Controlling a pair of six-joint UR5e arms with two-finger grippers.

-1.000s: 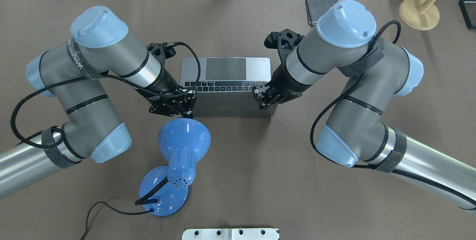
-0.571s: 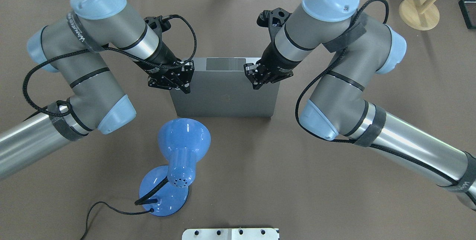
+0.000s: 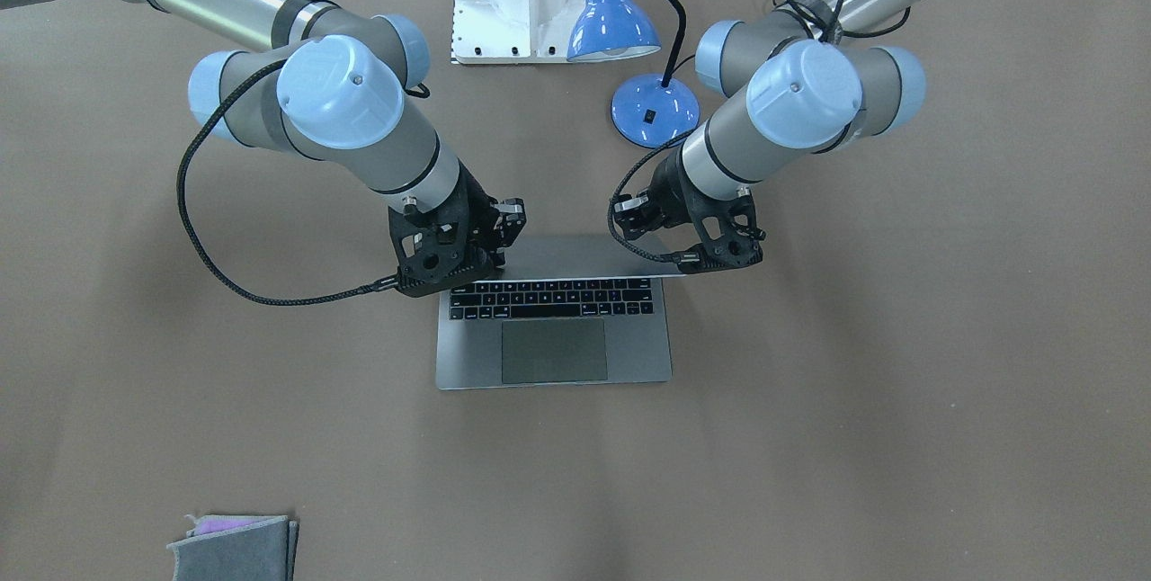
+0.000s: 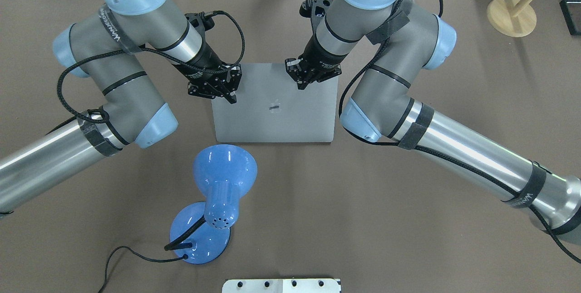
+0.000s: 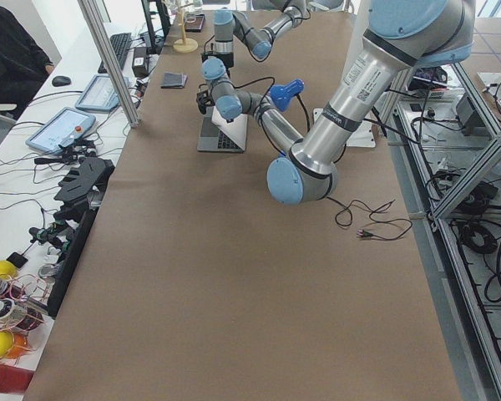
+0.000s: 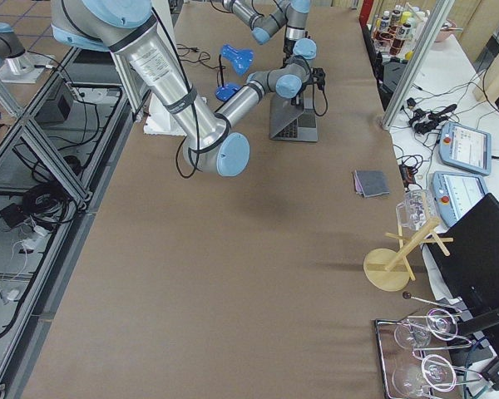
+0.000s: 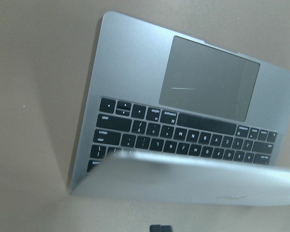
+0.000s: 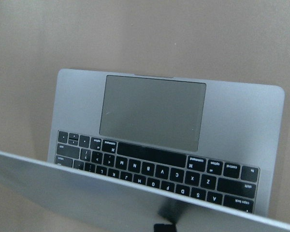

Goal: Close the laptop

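Because the laptop (image 4: 274, 120) lid wants an even push, both tools sit on its back near the free edge. In the overhead view the left gripper (image 4: 230, 97) is at the lid's 10 o'clock and the right gripper (image 4: 301, 85) at 1 o'clock. Both look pinched narrow, holding nothing, tips used as pushers. Laptop is mid-table, lid tilted partway over the keys, trackpad showing, not shut yet. Lamp (image 4: 224, 170) at 7 o'clock, apart.

One laptop (image 4: 274, 120), two robot arms (image 4: 122, 70) (image 4: 386, 61), one blue desk lamp (image 4: 220, 184), one folded grey cloth (image 3: 236, 549), one wooden stand (image 4: 511, 16)
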